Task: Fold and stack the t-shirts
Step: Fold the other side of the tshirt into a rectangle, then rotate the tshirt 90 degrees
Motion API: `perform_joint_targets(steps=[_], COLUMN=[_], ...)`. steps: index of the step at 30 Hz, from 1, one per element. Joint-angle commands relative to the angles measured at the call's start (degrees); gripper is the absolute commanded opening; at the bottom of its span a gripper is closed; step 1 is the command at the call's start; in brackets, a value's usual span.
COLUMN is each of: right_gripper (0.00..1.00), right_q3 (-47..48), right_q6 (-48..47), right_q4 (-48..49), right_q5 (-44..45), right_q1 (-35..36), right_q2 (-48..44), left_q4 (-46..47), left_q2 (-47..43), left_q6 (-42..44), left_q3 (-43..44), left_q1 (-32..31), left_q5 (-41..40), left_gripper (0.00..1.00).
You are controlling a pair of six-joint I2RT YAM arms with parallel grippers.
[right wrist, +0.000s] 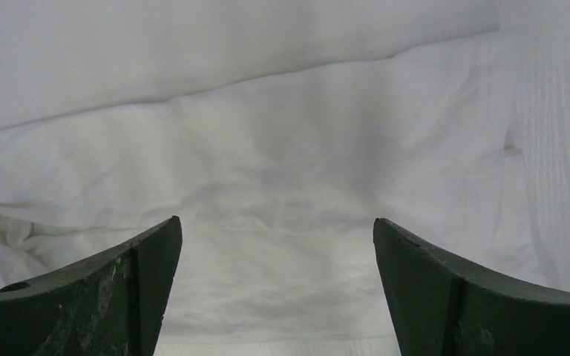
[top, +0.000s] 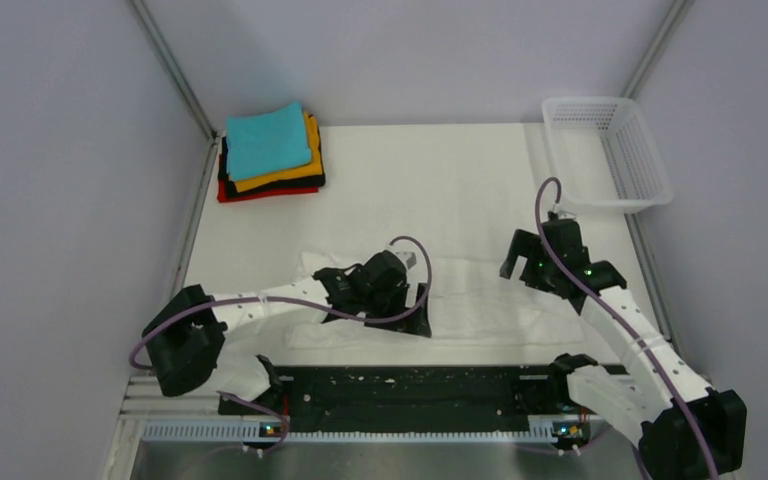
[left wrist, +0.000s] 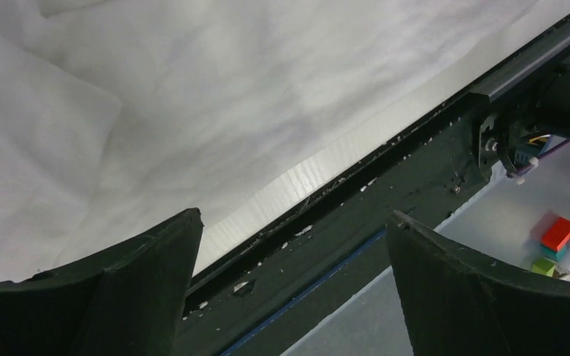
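The white t-shirt (top: 480, 290) is lying spread out and wrinkled on the near part of the table (top: 410, 170), between the two arms. The left gripper (top: 412, 318) is hanging over the near edge of this shirt, and its jaws are standing wide apart with nothing between them. The right gripper (top: 532, 258) is pointing down over the right part of the same shirt, also with its jaws apart and holding nothing. In the far left corner, four folded shirts are resting in one stack: the teal t-shirt (top: 265, 140) is lying on top, then the orange t-shirt (top: 310, 150), the black t-shirt (top: 300, 183) and the red t-shirt (top: 255, 195) at the bottom. A white basket (top: 605, 205) is standing at the far right.
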Motion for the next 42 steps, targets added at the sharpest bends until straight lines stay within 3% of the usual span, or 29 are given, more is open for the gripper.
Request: perform_joint_targets(steps=[1,6,11,17,21,27,32,35,37,39,42], right_gripper=[0.99,0.99,0.99,0.99,0.99,0.99,0.99,0.99,0.99,0.99,0.99], right_q3=[-0.2,0.0,1.1,0.4,-2.0,-5.5,-7.8,-8.3,-8.2,-7.9,-6.6], right_q6=[-1.7,-3.2,-2.8,-4.0,-5.3,-6.0,-4.6,-3.5,-3.0,-3.2,-3.1], right_q4=[1.0,5.0,13.4,16.4,16.3,13.9,14.0,13.9,14.2,15.6,20.4], right_q5=[2.4,0.0,-5.4,-8.8,-12.7,-17.9,-22.6,-25.2,-27.3,-30.1,-35.4], right_q1=[-0.3,-0.9,-1.1,-1.1,-1.0,-0.5,5.9,11.8,15.8,19.2,21.9], right_q2=[-1.8,4.2,14.9,23.2,22.9,18.7,18.7,19.2,19.2,19.7,23.1], left_q4=[-0.6,-4.2,3.6,12.0,13.1,16.4,14.4,14.6,20.0,28.6,39.1], left_q2=[-6.7,-15.4,-20.1,-10.4,1.8,22.9,48.4,66.1,76.1,83.6,89.0], left_q6=[-1.5,-7.9,-12.0,-14.5,-11.1,-7.2,-5.1,-12.5,-19.1,-27.1,-34.1], left_q3=[-0.7,-1.6,-7.8,-12.4,-5.6,13.6,47.4,72.8,87.4,96.0,99.4], left_q1=[-0.4,2.3,11.8,22.4,26.8,31.0,33.2,32.7,31.3,30.1,28.5], left_q5=[-6.1,-21.8,-22.9,-18.2,-14.9,-10.3,1.4,11.0,11.7,10.1,5.1], left_gripper=[0.99,0.99,0.99,0.99,0.99,0.99,0.99,0.99,0.99,0.99,0.99])
